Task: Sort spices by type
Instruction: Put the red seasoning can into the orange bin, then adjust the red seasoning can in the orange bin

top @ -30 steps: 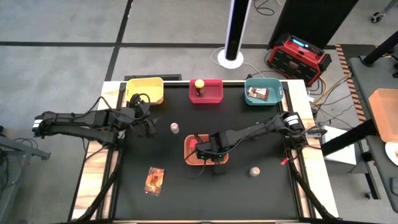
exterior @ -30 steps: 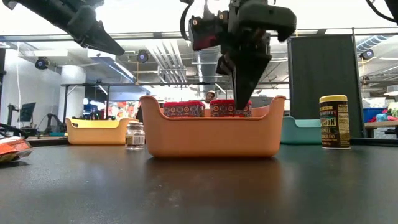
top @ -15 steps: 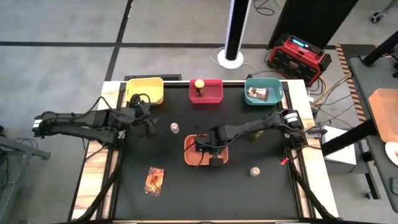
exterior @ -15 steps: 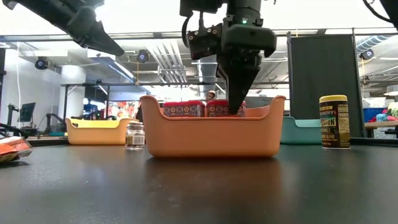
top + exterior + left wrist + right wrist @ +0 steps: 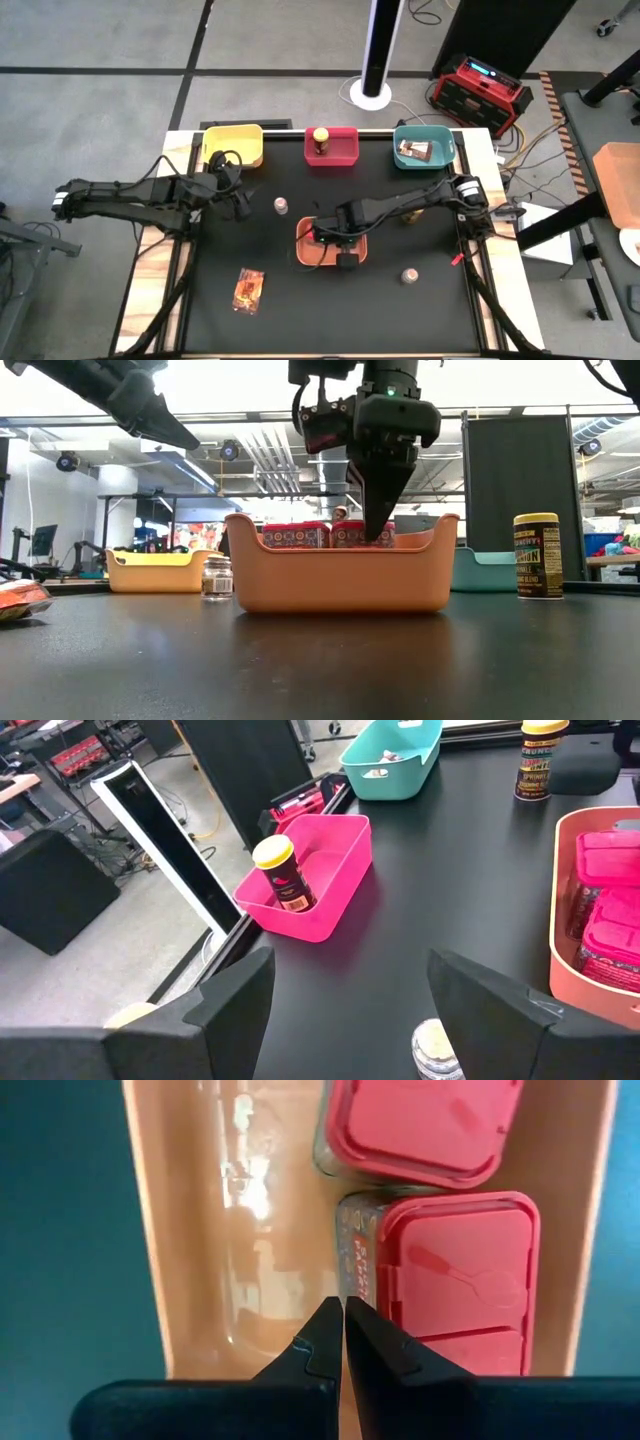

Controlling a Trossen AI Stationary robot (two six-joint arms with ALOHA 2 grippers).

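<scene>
Two red tubs (image 5: 425, 1120) (image 5: 455, 1275) sit side by side in the orange tray (image 5: 340, 580) at the table's middle. My right gripper (image 5: 345, 1305) is shut and points down into this tray (image 5: 300, 245), on the near side of the right-hand tub (image 5: 355, 534). My left gripper (image 5: 350, 965) hangs open and holds nothing above the table's left (image 5: 240, 208). One yellow-lidded jar (image 5: 321, 138) stands in the red tray (image 5: 345, 150); another (image 5: 538, 555) stands on the table. A packet (image 5: 412, 150) lies in the teal tray (image 5: 440, 140). My right gripper's shut fingertips (image 5: 362, 1330) stand against the printed side wall (image 5: 355, 1270) of the right-hand red tub, low down near one corner. They come from above, pointing down. The outer side of one finger meets the wall. The tub stands upright on the tray's floor.
A clear shaker (image 5: 281, 206) stands left of the orange tray, also in the left wrist view (image 5: 435, 1055). A second shaker (image 5: 409, 275) stands at the near right. An orange packet (image 5: 248, 290) lies near the front left. The yellow tray (image 5: 233, 145) is at the far left.
My right gripper, staying shut, has gone a little toward the table's left inside the orange tray. The right-hand red tub has slid slightly toward the left-hand one and stays upright.
</scene>
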